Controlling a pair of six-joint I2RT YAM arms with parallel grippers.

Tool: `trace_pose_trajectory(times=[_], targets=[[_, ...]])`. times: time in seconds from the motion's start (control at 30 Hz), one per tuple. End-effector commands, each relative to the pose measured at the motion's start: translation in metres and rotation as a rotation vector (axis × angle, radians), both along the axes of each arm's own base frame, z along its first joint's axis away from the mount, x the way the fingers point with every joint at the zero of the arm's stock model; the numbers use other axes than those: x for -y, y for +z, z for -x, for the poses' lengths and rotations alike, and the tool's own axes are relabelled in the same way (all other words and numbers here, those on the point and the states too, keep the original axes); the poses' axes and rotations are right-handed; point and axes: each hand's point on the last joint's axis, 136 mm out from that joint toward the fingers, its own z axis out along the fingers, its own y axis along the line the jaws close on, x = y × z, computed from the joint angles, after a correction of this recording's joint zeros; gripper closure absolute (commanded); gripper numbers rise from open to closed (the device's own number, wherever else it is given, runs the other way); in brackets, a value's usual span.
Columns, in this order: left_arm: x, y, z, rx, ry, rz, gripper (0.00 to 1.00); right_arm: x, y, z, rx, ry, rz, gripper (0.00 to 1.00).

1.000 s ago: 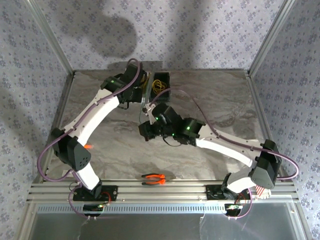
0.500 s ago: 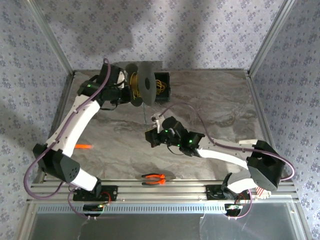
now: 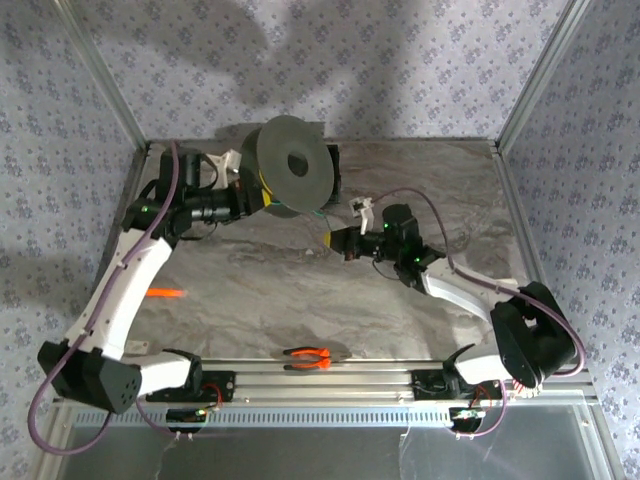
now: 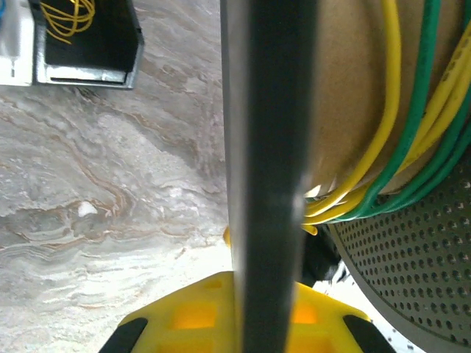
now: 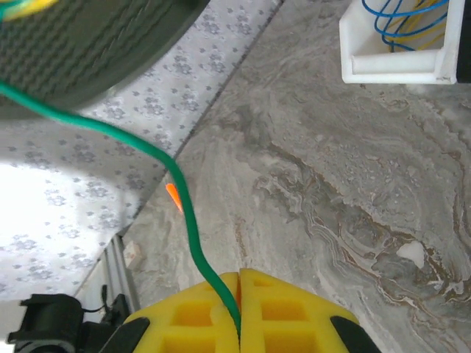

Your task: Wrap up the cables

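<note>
Overhead, a dark grey spool point(image 3: 290, 165) is held up off the table, its flat round face turned toward the camera. At the spool's left side the left gripper point(image 3: 248, 196) is clamped on the edge of one flange. The wrist view shows its yellow fingers point(image 4: 176, 320) on either side of that dark rim. Several turns of yellow and green cables point(image 4: 401, 169) lie around the spool's core. One green cable point(image 5: 188, 220) leaves the spool and runs to the right gripper point(image 5: 239, 287), just to the spool's right, whose jaws are pressed together on it. Behind the spool sits a black bin point(image 4: 88, 44) holding a loose yellow coil point(image 4: 66, 15).

The step in hand appears to be winding the green strand onto the spool. Doing it well likely means holding the strand lightly taut and feeding it between the flanges, beside the turns already laid. Slack could let loops slip over a flange. Too hard a pull could tug the spool out of its rim grip.
</note>
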Motion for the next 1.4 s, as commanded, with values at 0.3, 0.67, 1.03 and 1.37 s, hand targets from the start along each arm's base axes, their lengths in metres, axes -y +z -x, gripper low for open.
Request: trace_pose_trajectory(times=[0.3, 0.67, 1.03, 1.37], targets=[[0.008, 0.070, 0.068, 0.361, -0.310, 0.151, 1.00, 0.041, -0.018, -0.044, -0.211, 0.101, 0.004, 1.00], [0.007, 0.036, 0.128, 0.339, -0.508, -0.041, 1.00, 0.077, -0.010, -0.090, -0.252, 0.028, 0.080, 1.00], [0.020, -0.023, 0.160, 0.235, -0.682, -0.297, 1.00, 0.093, 0.012, -0.118, -0.215, -0.052, 0.179, 1.00], [-0.004, -0.074, 0.132, 0.192, -0.584, -0.640, 1.00, 0.106, 0.024, -0.120, -0.192, -0.068, 0.210, 1.00]])
